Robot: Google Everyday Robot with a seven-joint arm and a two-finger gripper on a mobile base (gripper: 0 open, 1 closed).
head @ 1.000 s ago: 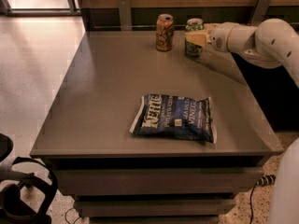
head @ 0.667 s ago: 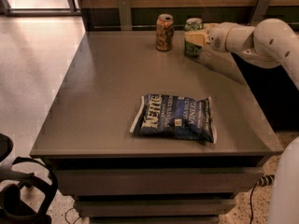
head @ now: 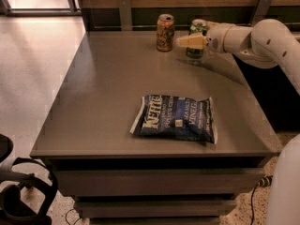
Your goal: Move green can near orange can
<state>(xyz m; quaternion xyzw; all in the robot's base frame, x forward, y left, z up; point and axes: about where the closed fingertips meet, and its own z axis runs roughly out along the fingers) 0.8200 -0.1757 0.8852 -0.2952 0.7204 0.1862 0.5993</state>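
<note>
One arm (head: 262, 36) reaches in from the right, gripper (head: 187, 40) open at the green can (head: 198, 26) beside the orange can (head: 165, 32).

Gripper (head: 188, 41) at the green can (head: 198, 27) by the far edge, a narrow gap from the orange can (head: 165, 32); a chip bag (head: 176, 118) blocks the table's (head: 98, 88) front centre, with open surface along the left

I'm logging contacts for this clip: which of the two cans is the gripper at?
The green can, the one with the dark pattern: the gripper reaches across its front. The orange can stands to its left in the view, with nothing across it.
</note>
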